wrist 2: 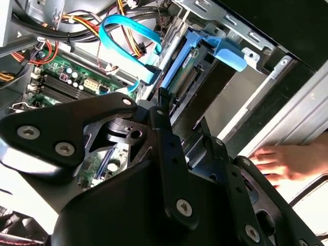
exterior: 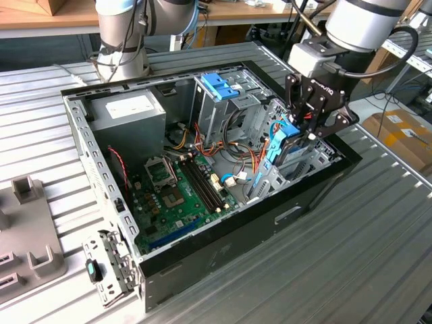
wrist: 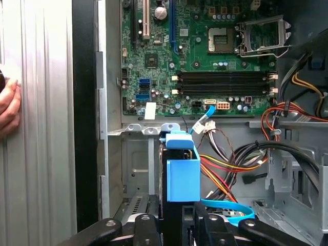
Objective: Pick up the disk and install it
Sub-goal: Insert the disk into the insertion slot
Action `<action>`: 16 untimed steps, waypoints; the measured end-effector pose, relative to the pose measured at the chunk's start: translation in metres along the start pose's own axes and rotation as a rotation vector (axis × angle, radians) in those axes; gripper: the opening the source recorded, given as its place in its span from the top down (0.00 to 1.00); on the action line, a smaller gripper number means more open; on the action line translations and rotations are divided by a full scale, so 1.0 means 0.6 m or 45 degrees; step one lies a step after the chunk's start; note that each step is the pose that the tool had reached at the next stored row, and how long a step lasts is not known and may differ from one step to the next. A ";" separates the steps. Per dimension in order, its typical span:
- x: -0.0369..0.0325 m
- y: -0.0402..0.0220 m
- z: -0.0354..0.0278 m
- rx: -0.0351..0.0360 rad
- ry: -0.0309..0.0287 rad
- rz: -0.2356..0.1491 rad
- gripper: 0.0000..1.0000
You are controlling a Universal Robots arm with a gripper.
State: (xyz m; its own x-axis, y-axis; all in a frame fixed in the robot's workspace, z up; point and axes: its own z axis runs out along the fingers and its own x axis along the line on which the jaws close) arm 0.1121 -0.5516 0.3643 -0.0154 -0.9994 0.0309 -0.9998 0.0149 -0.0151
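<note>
Surface: ribbed metal table (exterior: 378, 229) carrying an open computer case (exterior: 223, 263) laid on its side; workbenches stand behind.

1. Claw (exterior: 298, 131). Black, at the end of the arm, above the corner of the case on the exterior view's right. Clenched on the disk, with a finger on either side of it.

2. Disk (exterior: 282, 147). Held on edge with its light blue rails showing. Its lower part sits between the metal walls of the drive bay (wrist: 134, 169). By the look of it, not yet pushed home.

3. Wires (wrist: 225, 171). A red, yellow and orange bundle just beside the disk. A blue flat cable (wrist: 225, 205) loops close by.

4. Further in: green circuit board (exterior: 175, 196), grey power box (exterior: 128, 115), and a blue latch (exterior: 219, 84) on top of the taller cage.

5. A person's hand (wrist 2: 279, 161). Shows at the edge of both wrist views, some way off from the case.

Hazards, as judged:
- The disk could jam in the bay if it goes in tilted or its rails miss the guides.
- The wires or the flat cable could be pinched under the disk, since they lie so close to its path.
- The disk could slip in the grip if it meets resistance.
- The hand is near enough that a wide sideways swing of the arm is a concern.
</note>
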 end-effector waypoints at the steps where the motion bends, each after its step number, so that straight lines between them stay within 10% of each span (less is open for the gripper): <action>1: 0.000 0.000 0.003 -0.0001 0.0001 0.000 0.65; 7: -0.001 0.000 0.027 -0.0001 -0.0003 0.000 0.65; 16: -0.001 0.000 0.028 0.0000 -0.0003 0.000 0.58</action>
State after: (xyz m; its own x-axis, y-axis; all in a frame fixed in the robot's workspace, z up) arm 0.1121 -0.5518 0.3476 -0.0154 -0.9994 0.0307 -0.9998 0.0149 -0.0151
